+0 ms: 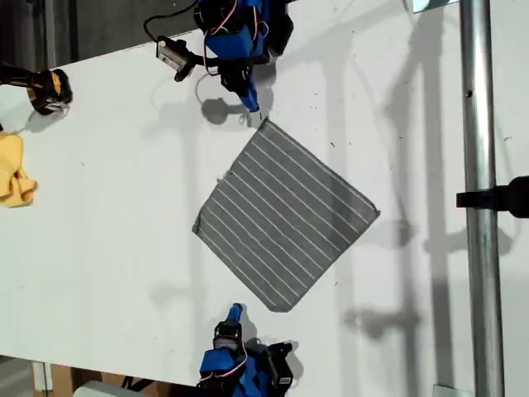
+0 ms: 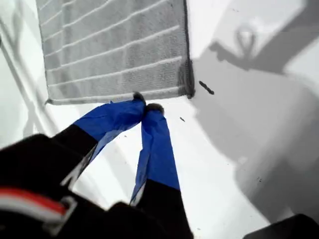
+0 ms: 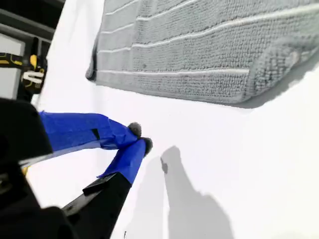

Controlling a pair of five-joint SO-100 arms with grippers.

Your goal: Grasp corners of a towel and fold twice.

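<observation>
A grey towel with thin white stripes lies flat and unfolded on a white bench, turned so it sits like a diamond in the exterior view; its four corners point to that view's top, right, bottom and left; no writing, brand or label can be read on it, and no container shows in any view.

My first tool, with blue-taped fingers, has its tips pressed together and holds nothing; in the first wrist view the tips sit right at a hemmed edge of the towel, close to one corner, and whether they touch the cloth cannot be told.

My second tool is also closed on nothing, its tips meeting over bare bench near a towel edge but clearly apart from it.

In the exterior view one blue arm reaches in from the top, its tip by the top corner; another stands at the bottom edge, near the bottom corner.

Further out, a small yellow cloth lies at the exterior view's left edge, with a black and yellow object above it; a metal pole runs down that view's right side.
</observation>
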